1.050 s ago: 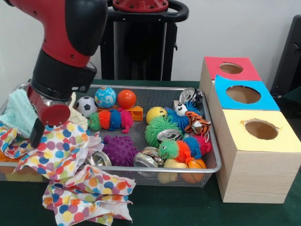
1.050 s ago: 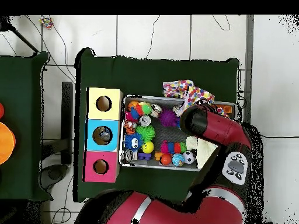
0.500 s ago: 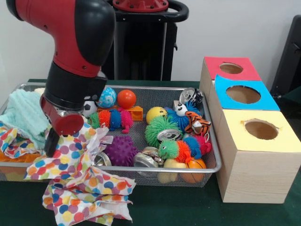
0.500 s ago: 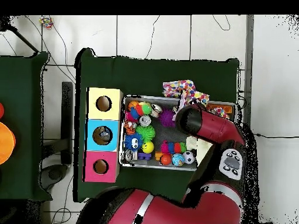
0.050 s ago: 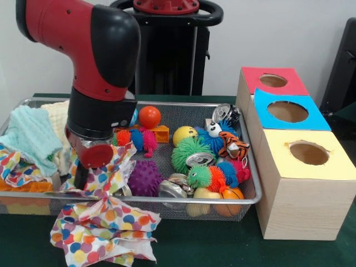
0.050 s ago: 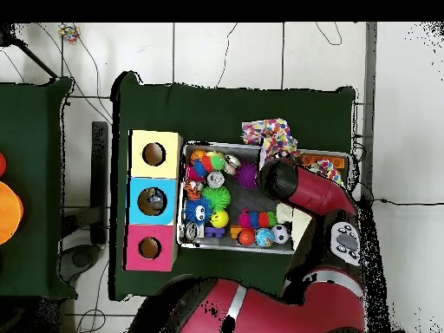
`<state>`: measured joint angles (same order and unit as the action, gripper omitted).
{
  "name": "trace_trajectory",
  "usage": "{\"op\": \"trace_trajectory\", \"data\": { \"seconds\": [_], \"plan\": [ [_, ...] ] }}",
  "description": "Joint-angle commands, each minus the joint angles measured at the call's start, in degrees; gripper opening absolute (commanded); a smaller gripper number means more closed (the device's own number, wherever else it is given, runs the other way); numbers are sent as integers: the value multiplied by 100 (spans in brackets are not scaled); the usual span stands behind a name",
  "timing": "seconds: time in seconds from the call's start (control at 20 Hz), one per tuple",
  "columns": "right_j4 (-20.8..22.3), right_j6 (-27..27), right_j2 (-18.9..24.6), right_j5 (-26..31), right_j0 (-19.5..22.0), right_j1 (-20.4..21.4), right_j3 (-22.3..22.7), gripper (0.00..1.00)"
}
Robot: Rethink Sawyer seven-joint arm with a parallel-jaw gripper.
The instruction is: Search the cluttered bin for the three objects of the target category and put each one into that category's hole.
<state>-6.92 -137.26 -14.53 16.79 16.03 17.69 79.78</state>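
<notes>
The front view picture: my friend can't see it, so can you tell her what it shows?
A red and black robot arm reaches down into a wire mesh bin, its lower end at a polka-dot cloth that spills over the bin's front edge. The bin holds balls, spiky and furry toys and cans; beside it stands a wooden box with red, blue and yellow tops, each with a round hole.

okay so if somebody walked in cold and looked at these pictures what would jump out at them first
Probably the big red and black arm, reaching down into the left half of the mesh tray onto a polka-dot cloth that spills over the front rim. Next, the bright toys heaped in the tray, and three colour-topped boxes with holes to the right.
</notes>
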Motion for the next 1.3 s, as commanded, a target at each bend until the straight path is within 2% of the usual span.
{"op": "trace_trajectory", "data": {
  "seconds": [0.05, 0.35, 0.7, 1.05, 1.3],
  "plan": [
    [-442, -432, 1150, 1488, 299, -201, 842, 0],
    [-859, -727, 1302, 2045, 240, -247, 1227, 0],
    [-1374, -728, 1639, 2826, 402, -206, 1722, 0],
    [-1535, -683, 1637, 2776, 333, -281, 1803, 0],
    [-1564, -687, 1601, 2825, 292, -188, 1895, 0]
  ]
}}
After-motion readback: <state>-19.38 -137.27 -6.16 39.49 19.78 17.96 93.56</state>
